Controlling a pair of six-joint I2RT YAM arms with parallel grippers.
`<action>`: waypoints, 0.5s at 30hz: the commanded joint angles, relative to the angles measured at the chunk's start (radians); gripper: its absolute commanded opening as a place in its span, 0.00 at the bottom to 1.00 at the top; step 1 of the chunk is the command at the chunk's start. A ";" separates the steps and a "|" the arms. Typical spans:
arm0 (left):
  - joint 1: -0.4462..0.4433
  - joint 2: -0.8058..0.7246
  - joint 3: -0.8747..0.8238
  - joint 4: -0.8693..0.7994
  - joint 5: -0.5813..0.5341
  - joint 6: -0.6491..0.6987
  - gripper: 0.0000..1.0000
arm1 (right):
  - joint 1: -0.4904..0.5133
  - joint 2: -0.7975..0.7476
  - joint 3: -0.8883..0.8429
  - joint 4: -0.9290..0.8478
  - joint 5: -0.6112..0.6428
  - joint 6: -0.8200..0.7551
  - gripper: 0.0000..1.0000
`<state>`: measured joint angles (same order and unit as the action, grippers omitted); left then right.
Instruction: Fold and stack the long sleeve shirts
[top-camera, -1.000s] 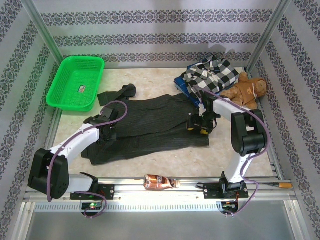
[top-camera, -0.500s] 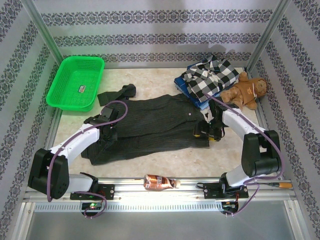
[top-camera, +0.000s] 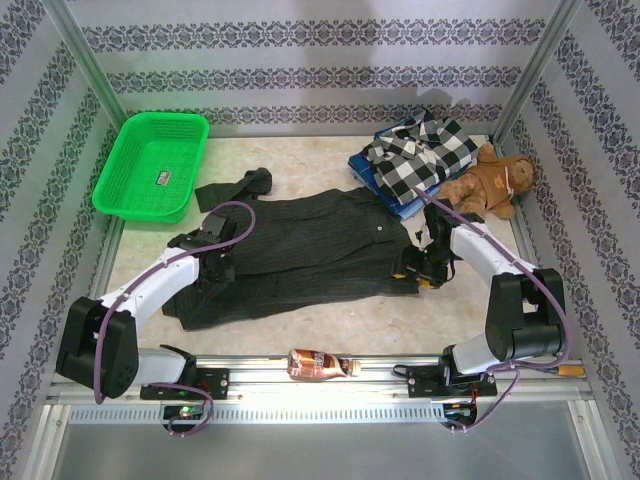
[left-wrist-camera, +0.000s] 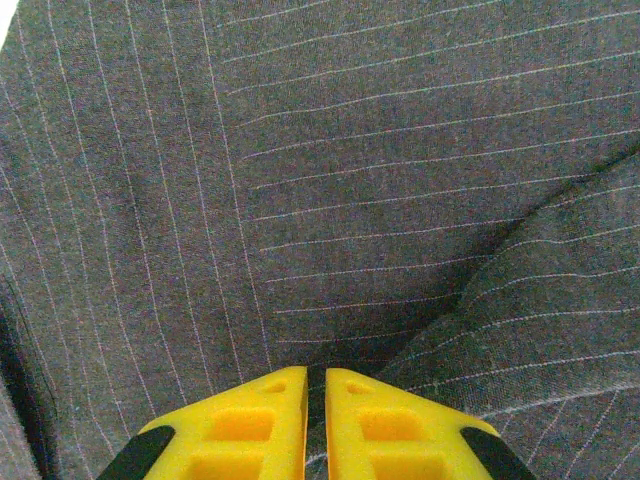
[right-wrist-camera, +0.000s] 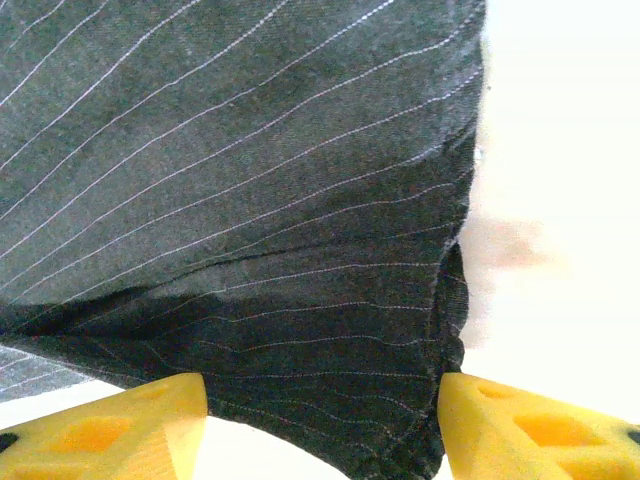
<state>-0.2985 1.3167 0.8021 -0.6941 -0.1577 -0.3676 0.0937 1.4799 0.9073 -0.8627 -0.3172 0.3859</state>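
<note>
Swung outward over the last second to straddle the dark shirt's (top-camera: 300, 250) right hem with right gripper (top-camera: 418, 272) spread wide, left gripper (top-camera: 205, 268) pinched on its left side; lies open mid-table, checked shirt (top-camera: 425, 155) heaped far right, so folding barely begun.

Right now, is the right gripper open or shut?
Open: the right gripper has its yellow fingers wide apart, with the hem of the dark pinstriped shirt between them.
</note>
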 joint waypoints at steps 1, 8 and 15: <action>0.012 -0.009 -0.014 0.012 0.004 -0.001 0.14 | 0.000 -0.011 -0.021 0.003 -0.027 -0.017 0.57; 0.012 -0.007 -0.021 0.009 0.001 -0.001 0.14 | -0.003 0.027 -0.005 0.008 0.003 -0.032 0.23; 0.012 -0.002 -0.024 0.005 -0.011 -0.007 0.14 | -0.008 0.114 0.133 -0.002 0.050 -0.062 0.00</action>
<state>-0.2989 1.3167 0.7925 -0.6933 -0.1585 -0.3676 0.0933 1.5726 0.9661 -0.8574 -0.3008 0.3515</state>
